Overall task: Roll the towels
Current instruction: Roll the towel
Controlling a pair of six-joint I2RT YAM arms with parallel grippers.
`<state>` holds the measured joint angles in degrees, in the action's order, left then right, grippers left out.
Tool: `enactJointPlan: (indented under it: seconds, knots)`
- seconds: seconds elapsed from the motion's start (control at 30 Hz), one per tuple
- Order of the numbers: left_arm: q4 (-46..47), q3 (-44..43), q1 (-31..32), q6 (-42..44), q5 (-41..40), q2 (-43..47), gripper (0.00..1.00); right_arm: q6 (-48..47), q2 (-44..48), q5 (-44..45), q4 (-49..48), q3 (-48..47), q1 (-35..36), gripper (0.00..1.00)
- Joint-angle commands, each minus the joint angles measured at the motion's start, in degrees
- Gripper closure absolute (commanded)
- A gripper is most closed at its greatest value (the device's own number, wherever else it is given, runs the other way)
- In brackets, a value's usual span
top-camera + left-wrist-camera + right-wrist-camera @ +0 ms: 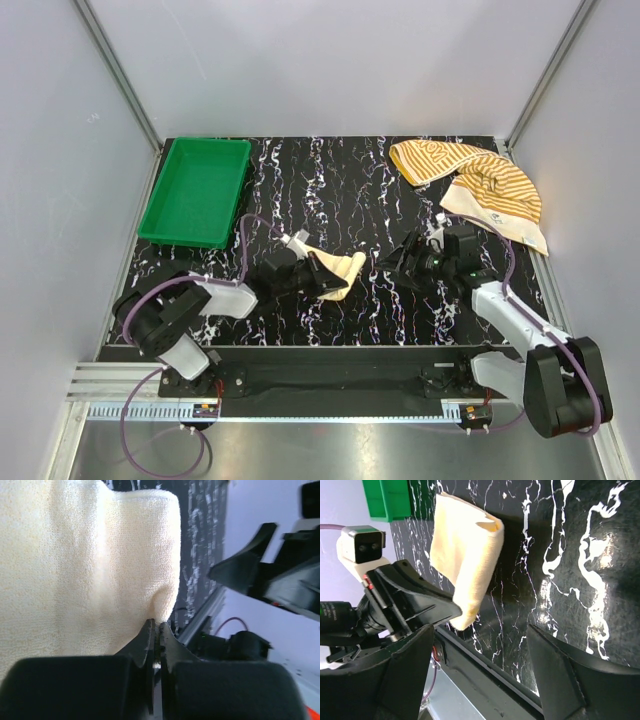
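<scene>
The plain pale yellow towel (338, 273) hangs from my left gripper over the black marbled table, near the front middle. My left gripper (308, 274) is shut on its near edge; the left wrist view shows the jaws pinching the cloth (90, 570) at the fold (156, 625). The right wrist view shows the same towel (465, 560) lifted at one end by the left gripper. My right gripper (398, 262) is open and empty, just right of the yellow towel, its fingers (560, 675) spread wide. The striped orange-and-cream towel (475, 180) lies crumpled at the back right corner, with its white label showing.
A green tray (175, 195) sits at the back left of the table. White walls enclose the table on three sides. The table's front edge and metal rail (330, 352) run just behind the arm bases.
</scene>
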<state>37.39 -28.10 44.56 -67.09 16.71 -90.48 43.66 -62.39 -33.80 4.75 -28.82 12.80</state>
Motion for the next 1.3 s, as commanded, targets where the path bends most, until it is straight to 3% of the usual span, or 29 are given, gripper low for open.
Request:
enactJointPlan:
  seconds: [0.0, 0.13, 0.23, 0.37, 0.8, 1.07, 1.27]
  knots:
    - [14.71, 3.74, -0.70, -6.90, 1.75, -0.84, 1.00, 2.39, -2.73, -2.06, -8.52, 1.92, 1.35, 0.20]
    - [29.29, 8.66, -1.40, -15.67, 2.19, -7.07, 1.00, 4.50, -6.77, -1.27, -13.97, 3.16, 5.38, 0.20]
    - [45.61, 11.13, -1.49, -21.56, 2.28, -14.62, 1.00, 5.12, -10.55, 1.28, -16.53, 1.58, 10.13, 0.21]
    - [58.05, 12.63, -1.66, -26.86, 2.01, -25.35, 1.00, 6.09, -15.04, 2.86, -19.42, 0.60, 12.34, 0.22]
    - [53.67, 14.74, -2.89, -29.50, 1.04, -24.75, 1.00, 5.65, -22.42, 5.76, -23.03, 0.08, 14.36, 0.29]
    - [57.01, 14.39, -3.51, -30.82, 2.27, -28.00, 1.00, 5.73, -31.47, 5.50, -29.08, -2.12, 14.89, 0.30]
    - [57.10, 14.56, -4.12, -30.73, 2.71, -28.00, 1.00, 6.96, -36.04, 4.36, -34.80, -1.77, 15.77, 0.45]
